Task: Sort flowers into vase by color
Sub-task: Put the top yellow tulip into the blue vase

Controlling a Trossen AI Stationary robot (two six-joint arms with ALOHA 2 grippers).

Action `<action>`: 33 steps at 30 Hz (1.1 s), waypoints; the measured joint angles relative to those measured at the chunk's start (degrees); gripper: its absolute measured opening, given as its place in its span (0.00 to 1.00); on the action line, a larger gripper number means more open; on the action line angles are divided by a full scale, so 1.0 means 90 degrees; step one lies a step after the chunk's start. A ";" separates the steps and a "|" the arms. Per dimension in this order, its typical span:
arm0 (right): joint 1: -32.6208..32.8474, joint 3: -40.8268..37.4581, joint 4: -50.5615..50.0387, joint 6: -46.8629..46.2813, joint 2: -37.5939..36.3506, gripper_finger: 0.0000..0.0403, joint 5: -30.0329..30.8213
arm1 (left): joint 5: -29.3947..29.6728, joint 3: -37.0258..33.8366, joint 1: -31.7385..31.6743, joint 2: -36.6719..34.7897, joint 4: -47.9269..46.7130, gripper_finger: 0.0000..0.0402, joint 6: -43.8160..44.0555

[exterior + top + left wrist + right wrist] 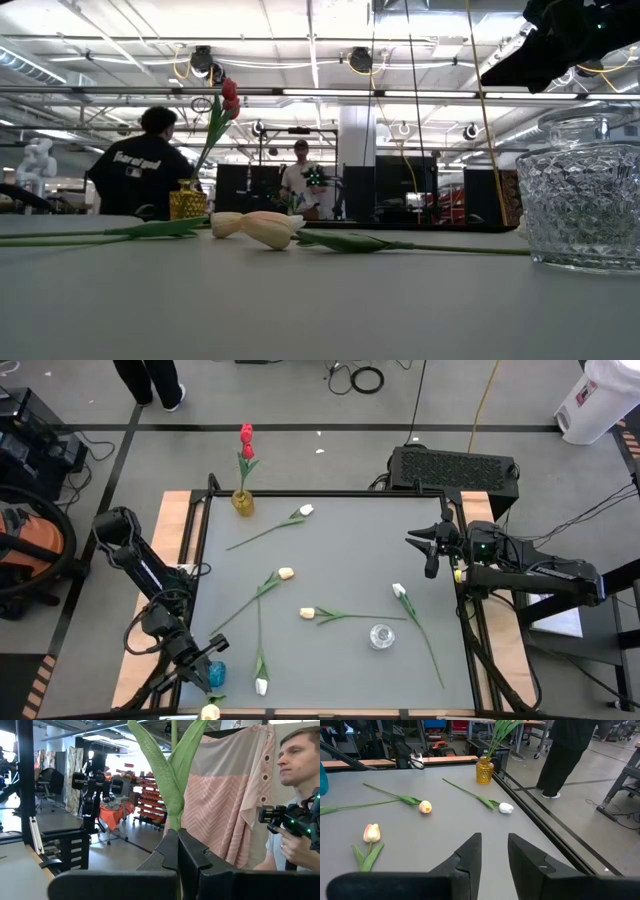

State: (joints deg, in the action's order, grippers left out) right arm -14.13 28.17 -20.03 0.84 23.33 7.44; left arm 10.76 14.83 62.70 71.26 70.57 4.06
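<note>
Left arm (140, 575): you see black jointed links with a rounded shoulder housing; dark cable along it
Right arm (530, 572): black, boxy segments; green lights glow near the wrist
Right gripper (493, 855): two matte black, angular wedge fingers
Left gripper (176, 851): the same dark, faceted fingers

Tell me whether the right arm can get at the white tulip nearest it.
Probably yes. The right gripper hangs open and empty above the table's right edge, and the white tulip lies bare on the mat just beside it, nothing between them.
</note>
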 joint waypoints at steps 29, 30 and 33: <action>-0.0002 0.0000 -0.0002 0.0000 0.0000 0.21 0.0000 | -0.0007 0.0000 0.0000 0.0000 -0.0053 0.03 0.0002; -0.0002 0.0000 0.0000 0.0000 -0.0002 0.21 0.0000 | -0.0010 0.0000 0.0000 0.0000 -0.0053 0.03 0.0004; 0.0000 0.0000 0.0000 0.0000 -0.0002 0.21 0.0000 | -0.0019 0.0000 0.0002 0.0000 -0.0053 0.03 0.0005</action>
State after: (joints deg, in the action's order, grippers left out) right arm -14.13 28.17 -20.03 0.84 23.32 7.44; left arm 10.59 14.83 62.71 71.26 70.09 4.10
